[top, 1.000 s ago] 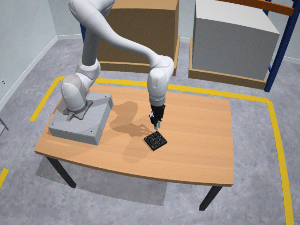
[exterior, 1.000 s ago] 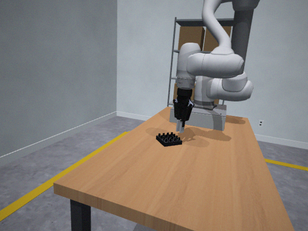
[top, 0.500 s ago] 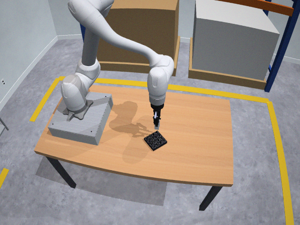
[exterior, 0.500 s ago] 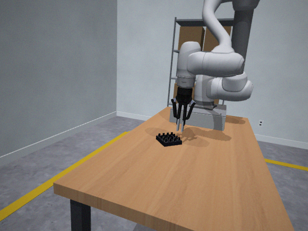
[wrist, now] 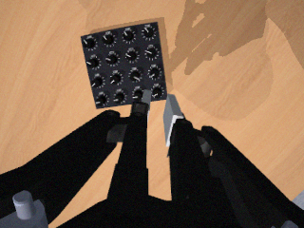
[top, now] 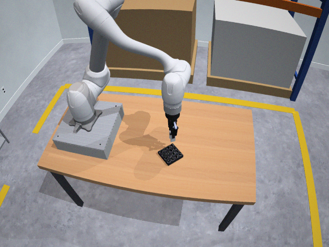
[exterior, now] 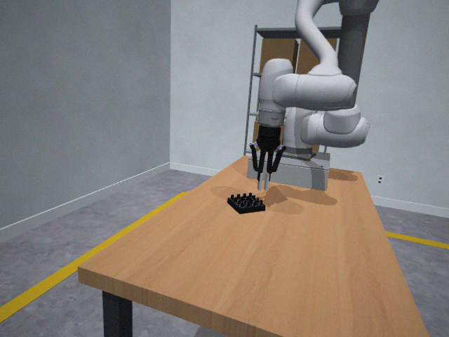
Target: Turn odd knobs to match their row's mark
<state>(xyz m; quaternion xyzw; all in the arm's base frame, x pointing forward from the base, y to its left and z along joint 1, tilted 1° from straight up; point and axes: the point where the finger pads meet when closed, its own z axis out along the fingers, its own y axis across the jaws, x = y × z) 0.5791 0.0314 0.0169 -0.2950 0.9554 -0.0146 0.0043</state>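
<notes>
Wrist view — knob box (wrist: 123,64) markings visible

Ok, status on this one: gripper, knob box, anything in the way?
Gripper nearly shut, holding nothing, above the knob box. Box flat on the table. Nothing in the way.

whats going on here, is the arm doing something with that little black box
A white robot arm is working over a small black knob box that stands on a wooden table. Its tool hangs just above the box's edge nearest the arm's base, not touching any knob. The fingers stand nearly closed with a narrow gap and nothing between them. The box's sixteen knobs show in the wrist view, and their white lines are clear enough to read.
</notes>
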